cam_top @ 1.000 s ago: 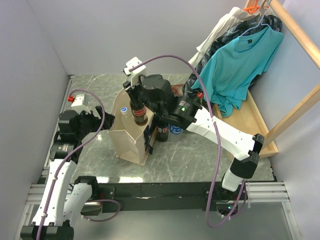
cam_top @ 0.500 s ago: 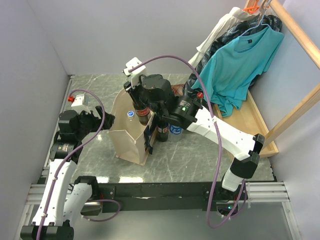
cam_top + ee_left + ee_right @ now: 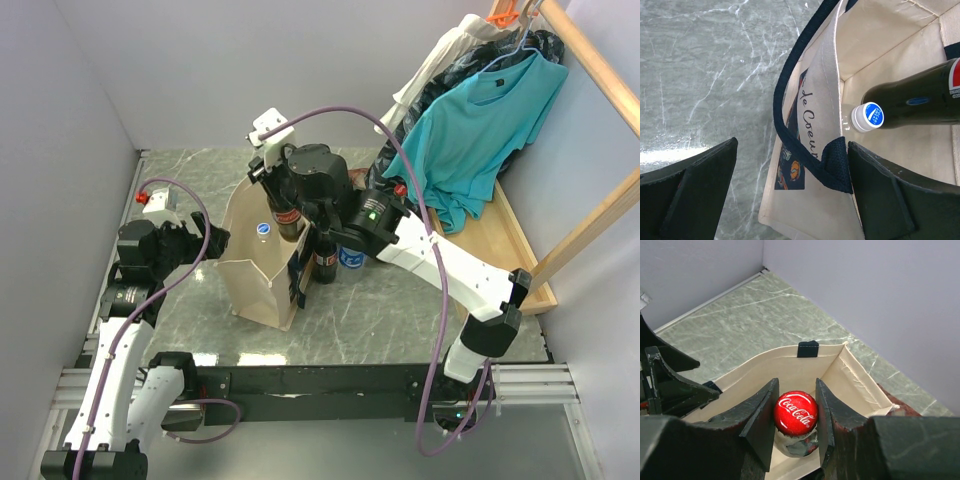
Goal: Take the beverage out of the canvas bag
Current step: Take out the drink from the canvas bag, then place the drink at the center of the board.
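Note:
The beige canvas bag (image 3: 258,275) with navy strap handles stands upright, left of the table's centre. My right gripper (image 3: 287,205) is above its opening, shut on the neck of a dark cola bottle (image 3: 288,225) with a red cap (image 3: 795,412); the bottle is upright, its lower part still inside the bag (image 3: 790,367). A second bottle with a white-and-blue cap (image 3: 262,229) stands in the bag, also in the left wrist view (image 3: 867,116). My left gripper (image 3: 207,240) is open, its jaws straddling the bag's left wall (image 3: 815,200), one finger (image 3: 880,195) touching the navy strap (image 3: 837,167).
A dark bottle (image 3: 325,262) and a blue-capped bottle (image 3: 350,258) stand on the table right of the bag. A red plaid cloth (image 3: 352,180) lies behind them. A teal shirt (image 3: 480,130) and other clothes hang over a wooden tray (image 3: 515,245) at the right.
My right gripper has risen slightly and shifted right and back with the cola bottle, drawing it higher out of the bag. The left arm and the bag have stayed put.

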Motion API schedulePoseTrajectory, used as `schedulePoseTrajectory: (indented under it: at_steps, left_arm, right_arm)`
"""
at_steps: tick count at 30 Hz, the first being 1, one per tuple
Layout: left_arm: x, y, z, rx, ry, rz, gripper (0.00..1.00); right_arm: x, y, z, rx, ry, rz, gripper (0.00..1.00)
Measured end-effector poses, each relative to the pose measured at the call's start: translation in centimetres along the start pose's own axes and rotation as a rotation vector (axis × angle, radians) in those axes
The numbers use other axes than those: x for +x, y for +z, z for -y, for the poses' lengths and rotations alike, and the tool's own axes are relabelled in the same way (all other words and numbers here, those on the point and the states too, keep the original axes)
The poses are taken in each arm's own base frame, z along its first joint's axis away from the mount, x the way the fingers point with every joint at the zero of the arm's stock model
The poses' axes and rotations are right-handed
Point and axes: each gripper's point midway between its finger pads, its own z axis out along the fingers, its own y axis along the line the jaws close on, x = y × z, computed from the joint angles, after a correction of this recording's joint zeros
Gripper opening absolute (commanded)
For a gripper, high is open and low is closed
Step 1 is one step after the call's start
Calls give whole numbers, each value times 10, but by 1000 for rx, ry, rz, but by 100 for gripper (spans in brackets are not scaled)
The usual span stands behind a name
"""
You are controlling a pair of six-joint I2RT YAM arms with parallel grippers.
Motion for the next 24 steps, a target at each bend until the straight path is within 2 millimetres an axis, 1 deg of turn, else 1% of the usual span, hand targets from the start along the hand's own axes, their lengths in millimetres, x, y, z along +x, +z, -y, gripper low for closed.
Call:
schedulePoseTrajectory:
  at_steps: [5,19,24]
  left_arm:
    - [0,1,0,-1,-1,-3,96]
    - [1,1,0,2,-1,-4,96]
    - [1,1,0,4,-1,-5,96]
  right_arm:
    - [-7,-2,4,10,-7,14,0]
    - [-49,-17,24,55,-2,104,0]
    - [-54,-21,28,66,-3,116,0]
